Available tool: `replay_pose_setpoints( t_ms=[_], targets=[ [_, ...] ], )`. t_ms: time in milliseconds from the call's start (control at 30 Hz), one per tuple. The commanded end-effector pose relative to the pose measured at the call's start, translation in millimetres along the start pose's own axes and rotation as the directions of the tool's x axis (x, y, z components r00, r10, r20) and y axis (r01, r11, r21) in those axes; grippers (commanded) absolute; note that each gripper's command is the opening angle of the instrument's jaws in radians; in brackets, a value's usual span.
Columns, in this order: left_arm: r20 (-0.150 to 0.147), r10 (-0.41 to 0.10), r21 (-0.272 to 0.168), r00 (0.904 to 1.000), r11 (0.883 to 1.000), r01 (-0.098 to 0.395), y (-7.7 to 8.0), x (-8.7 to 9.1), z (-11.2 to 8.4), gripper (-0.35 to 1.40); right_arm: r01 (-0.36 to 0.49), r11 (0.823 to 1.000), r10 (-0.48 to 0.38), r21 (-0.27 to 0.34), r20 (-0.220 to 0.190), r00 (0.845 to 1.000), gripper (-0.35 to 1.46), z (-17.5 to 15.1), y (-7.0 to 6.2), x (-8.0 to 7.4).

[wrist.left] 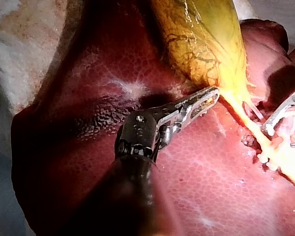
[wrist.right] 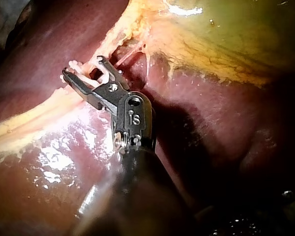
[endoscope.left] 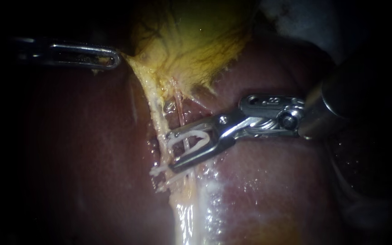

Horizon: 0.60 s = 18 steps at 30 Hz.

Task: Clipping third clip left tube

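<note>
While the end effector of the right instrument (endoscope.left: 172, 151) is spread wide, an open white clip (endoscope.left: 203, 136) is gripped between both jaws, not yet squeezed. The clip's open ends are set at the left tube (endoscope.left: 156, 113), the pale yellow strand running down from the gallbladder (endoscope.left: 196, 41) across the liver (endoscope.left: 78, 149). A thinner pink tube (endoscope.left: 180, 109) is seen just beside that strand, crossing the clip; which strand is truly enclosed cannot be told. Seated clips (endoscope.left: 158, 171), apparently two, are noted lower on the same strand, just under the lower jaw.

Step judged: placement, closure not yet made. Next move, as judged: a full straddle of the left tube is to be confirmed with the pink tube left outside, then the jaws pressed together.

Left instrument (endoscope.left: 114, 58): end effector clenched on tissue at the gallbladder's neck, the strand drawn taut.

Containers: none seen; nothing is carried but the clip.
</note>
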Motion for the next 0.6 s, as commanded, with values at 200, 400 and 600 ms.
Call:
replay_pose_setpoints(
  t_ms=[200, 400, 600],
  targets=[
    [0.0, 0.0, 0.0, 1.0, 1.0, 0.0, 0.0, 0.0, 0.0, -0.35, -0.032, 0.999, 0.032, -0.003, 0.001, 0.999, 0.46, 0.0, 1.8, -1.9],
    [0.0, 0.0, 0.0, 1.0, 1.0, 0.0, 0.0, 0.0, 0.0, -0.35, -0.044, 0.999, 0.044, -0.011, 0.004, 0.999, 0.46, 1.0, 3.4, -3.6],
    [0.0, 0.0, 0.0, 1.0, 1.0, 0.0, 0.0, 0.0, 0.0, -0.35, -0.049, 0.999, 0.05, -0.01, 0.006, 0.999, 0.46, 2.7, 4.7, -4.2]
  ],
)
